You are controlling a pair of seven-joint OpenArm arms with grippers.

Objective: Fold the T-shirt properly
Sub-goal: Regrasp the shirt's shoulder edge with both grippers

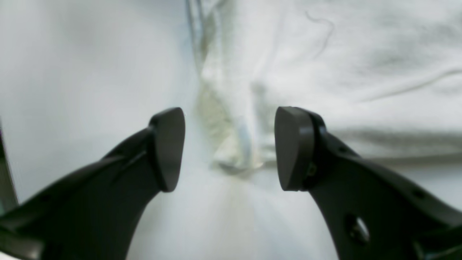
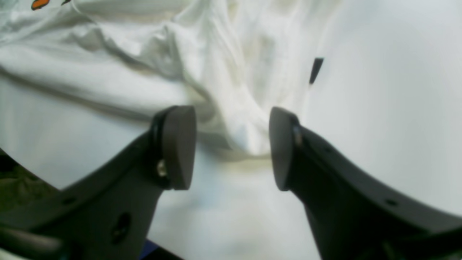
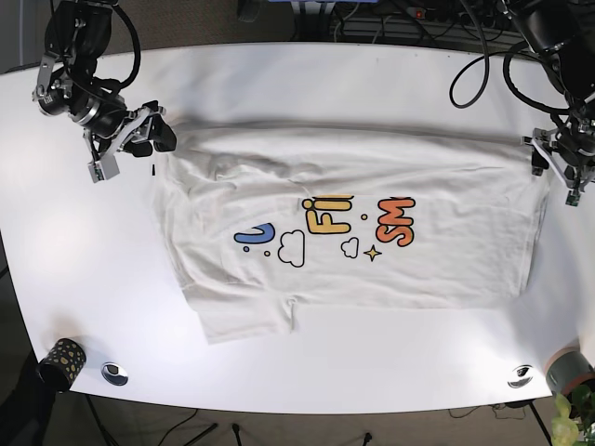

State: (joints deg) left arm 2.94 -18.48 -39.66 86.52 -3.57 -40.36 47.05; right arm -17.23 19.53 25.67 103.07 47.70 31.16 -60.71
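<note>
Left wrist: left gripper (image 1: 230, 148) spread wide, nothing between the pads. White T-shirt (image 1: 361, 72) lies ahead of it and off to the right; a bunched, blurred hem corner sits just past the fingertips.

Right wrist: right gripper (image 2: 232, 148) also spread, a wrinkled fold of shirt just beyond the gap, not pinched.

Base: shirt lies flat, print up, on the white table (image 3: 307, 74), not held by either gripper, one above each end. Creased near the right gripper.
</note>
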